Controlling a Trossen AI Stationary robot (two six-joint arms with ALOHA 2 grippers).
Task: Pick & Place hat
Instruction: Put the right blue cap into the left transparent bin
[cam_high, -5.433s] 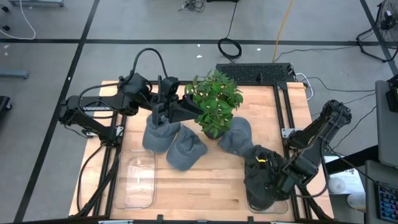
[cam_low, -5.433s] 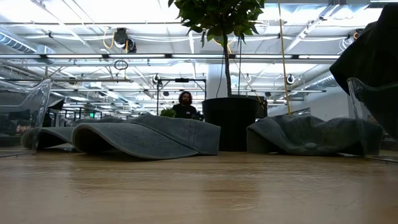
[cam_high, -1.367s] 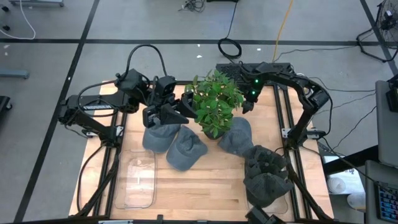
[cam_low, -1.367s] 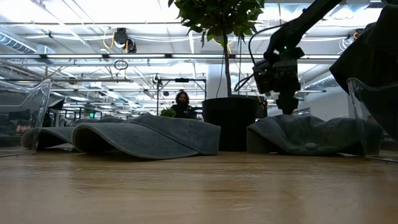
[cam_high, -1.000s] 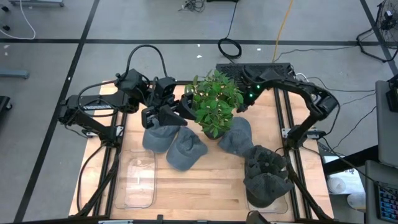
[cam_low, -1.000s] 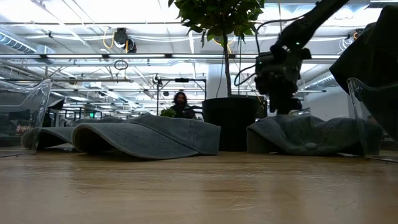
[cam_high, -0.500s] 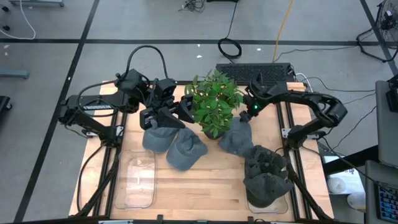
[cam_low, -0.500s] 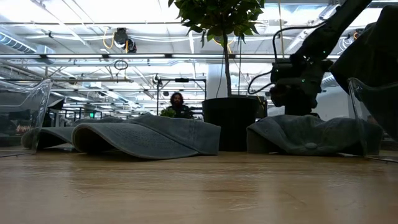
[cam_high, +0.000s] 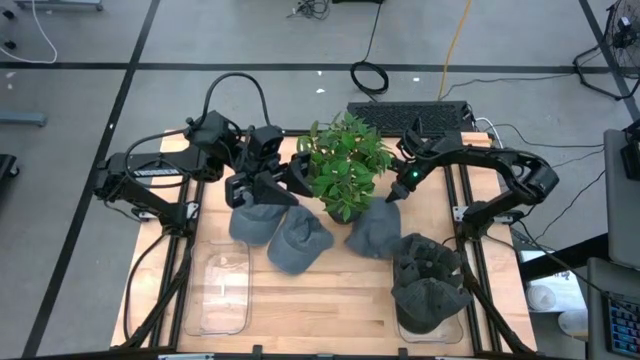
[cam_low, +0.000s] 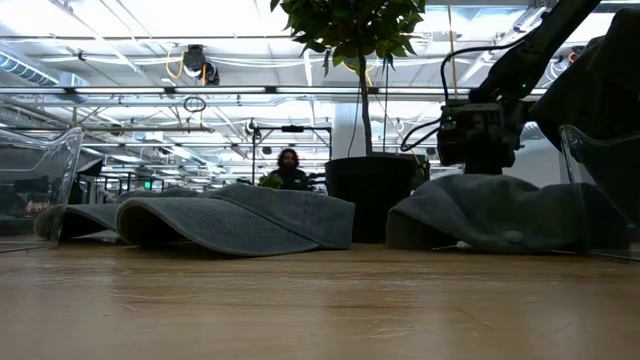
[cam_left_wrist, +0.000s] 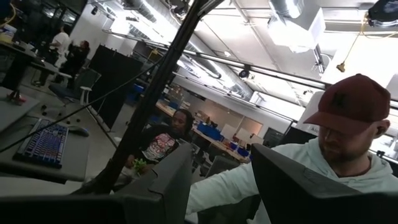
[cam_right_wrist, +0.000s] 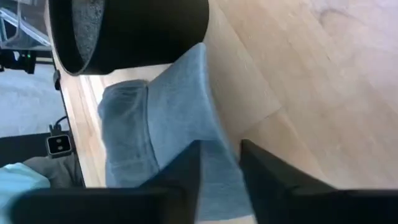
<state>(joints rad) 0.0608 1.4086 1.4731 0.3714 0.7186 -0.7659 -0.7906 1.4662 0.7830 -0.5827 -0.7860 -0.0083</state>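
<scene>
Nearest us on the worktop (cam_high: 340, 290): an empty clear bin (cam_high: 222, 290) at front left, and a clear bin at front right already stuffed with dark hats (cam_high: 428, 285). Mid worktop, two grey caps (cam_high: 275, 232) lie flat, left of the potted plant (cam_high: 345, 165).

The target hat (cam_high: 378, 228), a grey denim cap, sits just right of the pot and next to the full bin. In the low view it rides up at one side (cam_low: 500, 210), sagging; we judge it soft, light and floppy, nothing to break, only the brim holding any stiffness.

The right end effector (cam_high: 392, 195) is at the hat's far edge. In the right wrist view its fingers (cam_right_wrist: 186, 165) straddle a fold of grey cloth (cam_right_wrist: 214, 162), closing but not yet gripping it. We read that as closing in for a hold on the brim or the rim beside it, the best spot, since crown cloth would just bunch and could slip out.

Farther back, the left end effector (cam_high: 262, 187) hovers over the far-left cap; fingers apart in the left wrist view (cam_left_wrist: 214, 180), holding nothing. People show in the room beyond.
</scene>
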